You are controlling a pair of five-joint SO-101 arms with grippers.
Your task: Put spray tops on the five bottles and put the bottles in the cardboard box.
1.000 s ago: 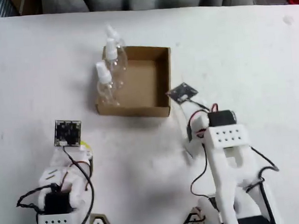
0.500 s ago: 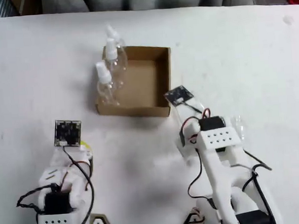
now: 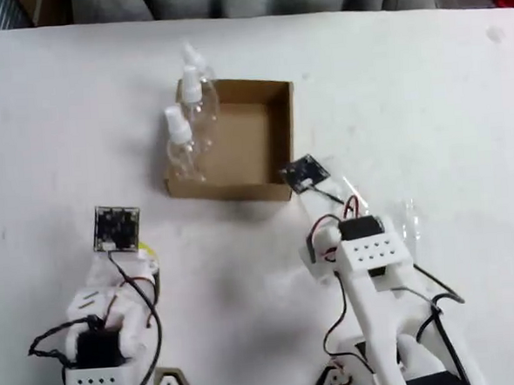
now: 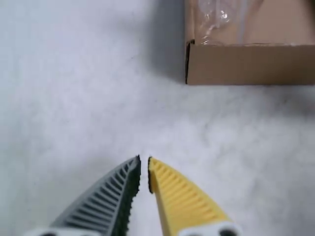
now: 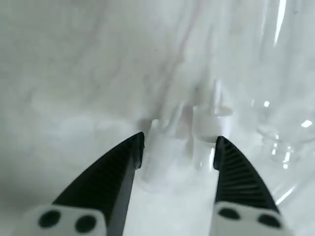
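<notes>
The cardboard box (image 3: 252, 142) sits mid-table. Three clear bottles with white spray tops (image 3: 186, 136) stand along its left wall, and their plastic (image 4: 215, 18) shows above the box corner (image 4: 246, 61). My right gripper (image 5: 179, 138) hangs open low over the white cloth, with two loose white spray tops (image 5: 164, 145) (image 5: 210, 127) between its black fingers. An uncapped clear bottle (image 5: 279, 129) lies just beside them, also visible beside the right arm (image 3: 407, 218). My left gripper (image 4: 144, 160) is shut on nothing near the front edge, well short of the box.
The right arm (image 3: 365, 247) stands just in front of the box's near right corner. The left arm (image 3: 107, 315) rests at the front left. Bare white cloth (image 3: 426, 104) stretches to the right of the box and behind it.
The right arm has drawn back from the box's right corner toward the front edge and slightly left. The left arm and the bottles at the box have not moved.
</notes>
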